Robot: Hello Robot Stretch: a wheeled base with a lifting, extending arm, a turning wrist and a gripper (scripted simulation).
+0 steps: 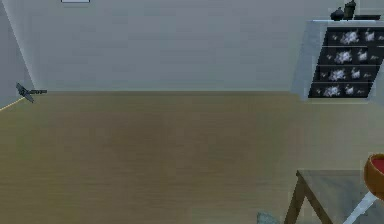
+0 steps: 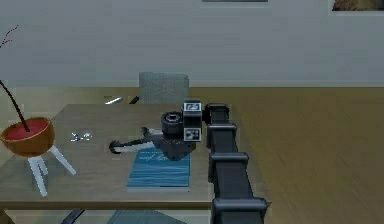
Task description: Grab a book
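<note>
Book [image 2: 160,170] flat on table [image 2: 95,172], blue, claw [image 2: 126,146] at book's far edge. Cannot tell claw's spread, nor whether holding anything. Could skid thin book along table instead of lifting, given low flat cover; could clip red bowl [image 2: 27,135] left of book.

Soft, even, rather dim light is spread throughout; the wall [image 1: 180,50] is greyed toward its left corner, the cabinet [image 1: 345,62] skewed at the edge.

Two body cameras: one ahead, one sideways.
Forward view tilts down over floor [image 1: 150,150] toward a far wall [image 1: 170,50]; arm side view looks closely across the table [image 2: 100,168], sharing its corner and the red bowl [image 2: 27,135].
</note>
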